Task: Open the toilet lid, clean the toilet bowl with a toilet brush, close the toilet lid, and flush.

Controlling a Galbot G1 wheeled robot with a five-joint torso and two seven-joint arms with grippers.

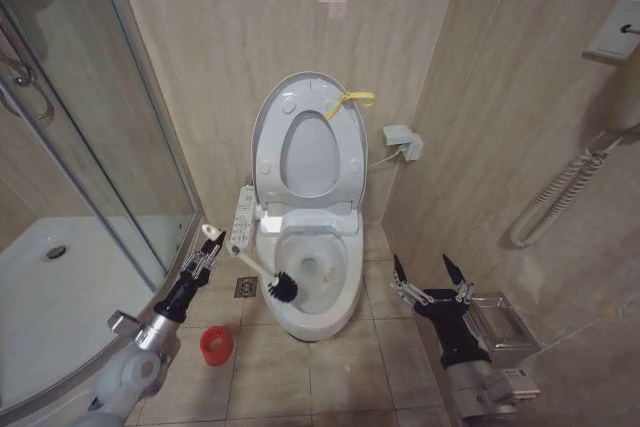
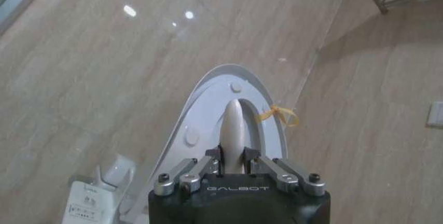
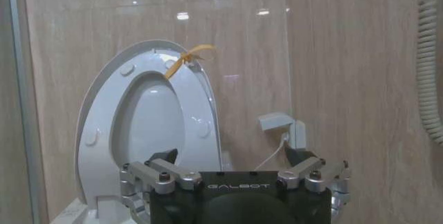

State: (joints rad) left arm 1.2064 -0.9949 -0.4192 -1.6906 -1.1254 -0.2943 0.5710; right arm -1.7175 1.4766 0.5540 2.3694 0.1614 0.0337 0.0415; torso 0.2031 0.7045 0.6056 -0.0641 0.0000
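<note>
- Two pincers in play. Left pincer (image 1: 207, 250) clamped on the white handle of the brush (image 1: 262, 274); handle runs down and right, dark bristle head sits at the left rim of the bowl (image 1: 312, 287).
- Right pincer (image 1: 432, 282) spread apart, holding nothing, low to the right of the bowl, near the wall.
- Lid (image 1: 305, 142) and seat stand upright against the wall, yellow ribbon (image 1: 348, 102) at the lid's top edge.
- Red cup (image 1: 215, 345) on the floor, left of the bowl, below the left arm.
- Handling, as judged: brush looks light, handle thin, stiff and smooth, so likely to twist in a grip; hold high on the handle. Lid light, glossy, probably slippery; ribbon looks the handiest hold.
- Writing: "GALBOT" on both pincer bodies in the wrist views. Side panel label too small to read.
</note>
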